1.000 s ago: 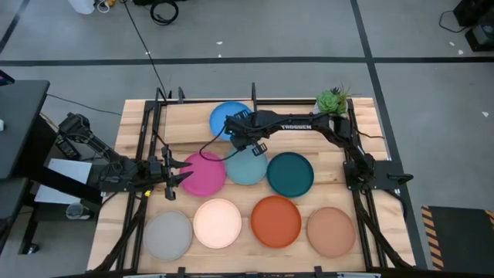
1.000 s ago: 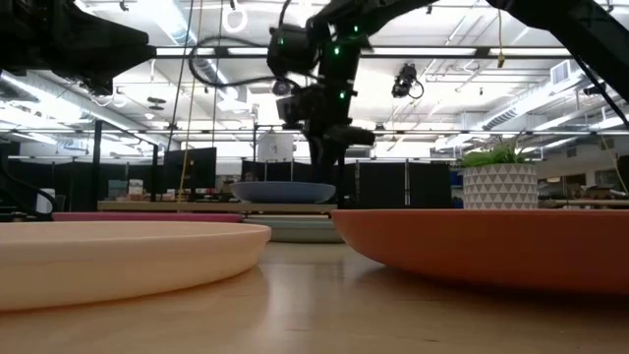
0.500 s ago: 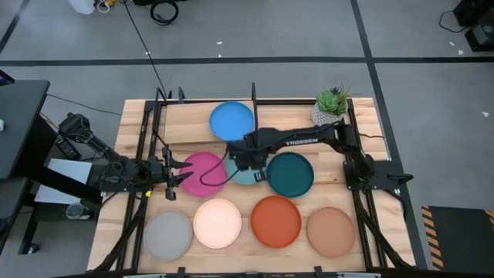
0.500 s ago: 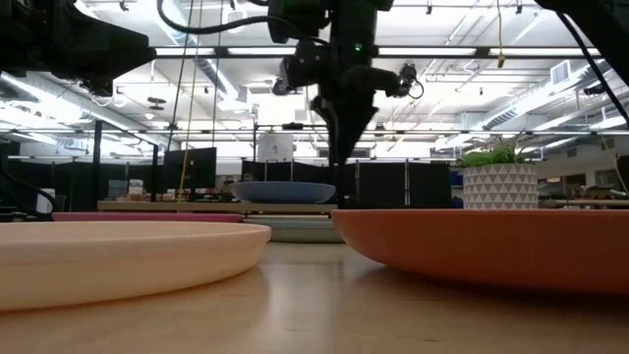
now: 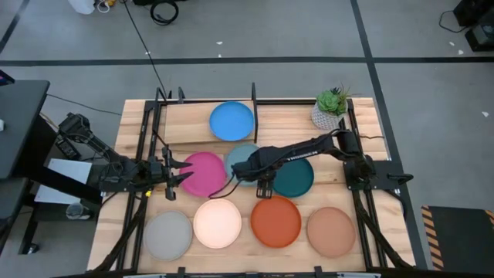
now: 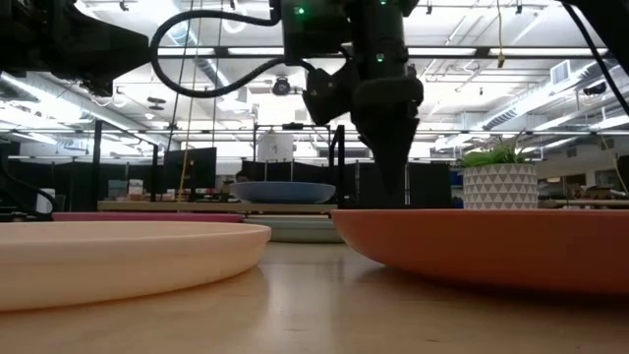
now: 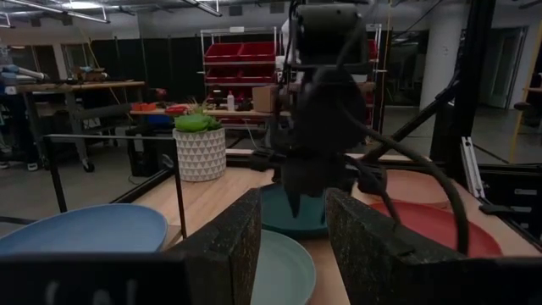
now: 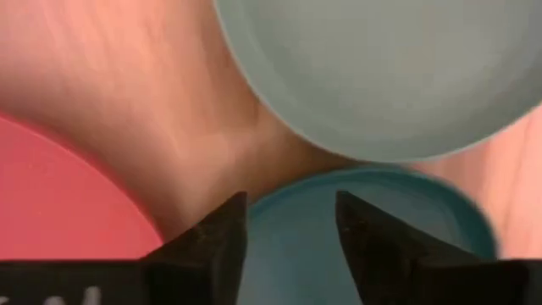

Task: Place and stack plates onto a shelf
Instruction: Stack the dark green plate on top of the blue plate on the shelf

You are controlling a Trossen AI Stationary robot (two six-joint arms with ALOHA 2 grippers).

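Swung away from the bright blue plate (image 5: 231, 121), now alone on the shelf (image 5: 185, 126), and come down over the dark teal plate (image 5: 296, 175): right gripper (image 5: 262, 184), fingers apart, empty (next pick, likely). Left gripper (image 5: 171, 176) parked open by the pink plate (image 5: 202, 173). Pale wooden table (image 5: 363, 224); potted plant (image 5: 330, 107) at the corner.

Grey floor (image 5: 255, 31) with dark tape lines; red bin shelving (image 7: 246, 63); ceiling strip lights (image 6: 462, 51).
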